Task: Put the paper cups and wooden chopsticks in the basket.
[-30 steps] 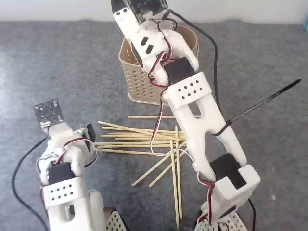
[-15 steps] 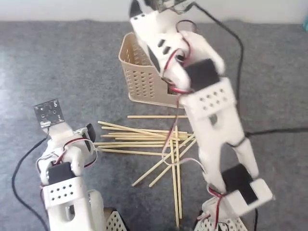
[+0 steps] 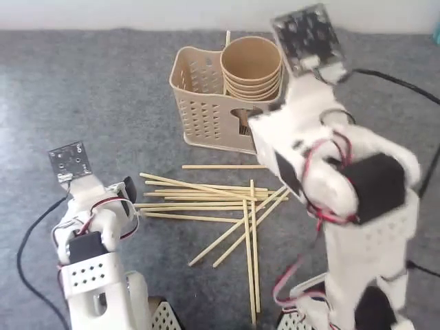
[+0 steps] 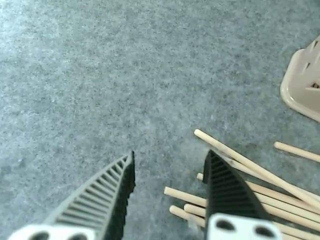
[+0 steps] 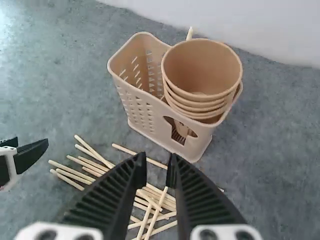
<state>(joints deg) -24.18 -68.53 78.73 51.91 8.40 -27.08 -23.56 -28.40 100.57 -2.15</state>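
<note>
Judging paper cups (image 3: 251, 63) done in basket (image 3: 199, 110), next step's wooden chopsticks (image 3: 192, 204): right gripper (image 5: 156, 162), fingers barely apart, needs widening & lowering; left gripper (image 4: 170, 170) sits wide apart.

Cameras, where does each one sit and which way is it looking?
High view: fixed above the mat, looking down at the basket, paper cups, chopsticks and both arms.
Left wrist view: on the left arm, facing the mat and chopstick ends; the left gripper shows, open.
Right wrist view: on the right arm, facing down at the basket; the right gripper shows.
Shared: both wrist views catch the basket and chopsticks.
</note>
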